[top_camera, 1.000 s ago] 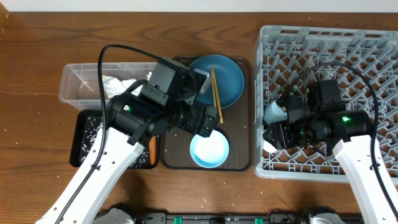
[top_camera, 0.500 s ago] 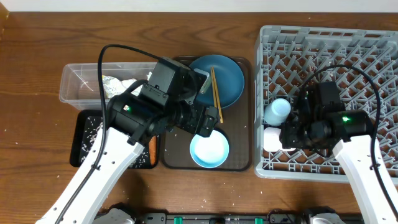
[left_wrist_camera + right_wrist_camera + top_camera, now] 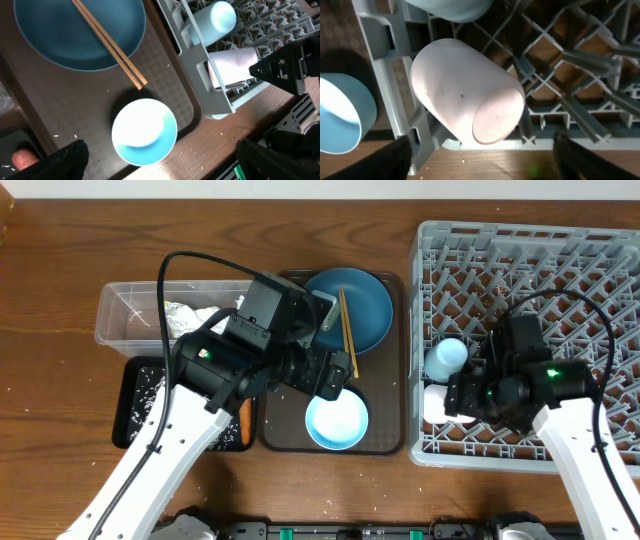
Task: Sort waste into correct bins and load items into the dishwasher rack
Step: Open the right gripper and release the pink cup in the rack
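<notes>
The right gripper hangs with jaws wide apart over the pink cup, which lies on its side in the dishwasher rack's near-left corner, touching neither finger. The left gripper, equally spread, hovers above the light blue bowl.

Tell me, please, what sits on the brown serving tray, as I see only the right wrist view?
Observer: The dark blue dish lies on the serving tray, with the chopsticks across it.
Operator: Thank you. Where is the left gripper?
Observer: The left gripper hovers open above the light blue bowl.
Operator: Is the carrot in a bin?
Observer: Yes, the carrot lies in the black tray, with rice grains.
</notes>
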Controlling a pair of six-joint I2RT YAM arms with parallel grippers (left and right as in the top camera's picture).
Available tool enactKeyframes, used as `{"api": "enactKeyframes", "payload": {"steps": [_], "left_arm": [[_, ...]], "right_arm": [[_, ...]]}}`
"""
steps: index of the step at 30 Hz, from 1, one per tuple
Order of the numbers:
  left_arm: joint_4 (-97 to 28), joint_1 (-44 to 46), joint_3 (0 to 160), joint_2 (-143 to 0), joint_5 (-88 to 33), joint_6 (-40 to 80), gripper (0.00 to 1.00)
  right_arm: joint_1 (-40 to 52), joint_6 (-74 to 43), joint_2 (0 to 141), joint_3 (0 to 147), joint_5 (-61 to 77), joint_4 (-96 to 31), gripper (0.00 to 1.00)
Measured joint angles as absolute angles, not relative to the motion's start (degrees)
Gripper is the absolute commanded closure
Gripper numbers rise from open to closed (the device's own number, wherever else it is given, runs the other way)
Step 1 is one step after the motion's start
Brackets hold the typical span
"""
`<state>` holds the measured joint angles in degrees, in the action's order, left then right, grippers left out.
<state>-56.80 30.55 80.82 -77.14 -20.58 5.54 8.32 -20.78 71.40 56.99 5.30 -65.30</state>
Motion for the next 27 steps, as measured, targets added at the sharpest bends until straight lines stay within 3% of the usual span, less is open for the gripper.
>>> {"api": "enactKeyframes", "payload": {"steps": [7, 13, 17, 27], "left_arm": [[-56.77, 30.55, 80.82, -77.14, -20.58, 5.54, 0.03], [-56.80, 30.55, 80.82, -77.14, -20.58, 5.56, 0.04], [-56.80, 30.55, 80.82, -77.14, -20.58, 5.56, 0.04], [-56.80, 30.55, 80.82, -77.14, -20.58, 5.56, 0.04]], "right_arm": [[8.32, -23.07, 71.40, 51.29, 7.92, -58.48, 0.07], [8.32, -23.22, 71.40, 49.74, 9.63, -56.69, 0.16], [8.32, -22.17, 71.24, 49.74, 9.45, -56.25, 0.30], [8.32, -18.74, 67.81, 49.76, 8.97, -56.12, 0.56]]}}
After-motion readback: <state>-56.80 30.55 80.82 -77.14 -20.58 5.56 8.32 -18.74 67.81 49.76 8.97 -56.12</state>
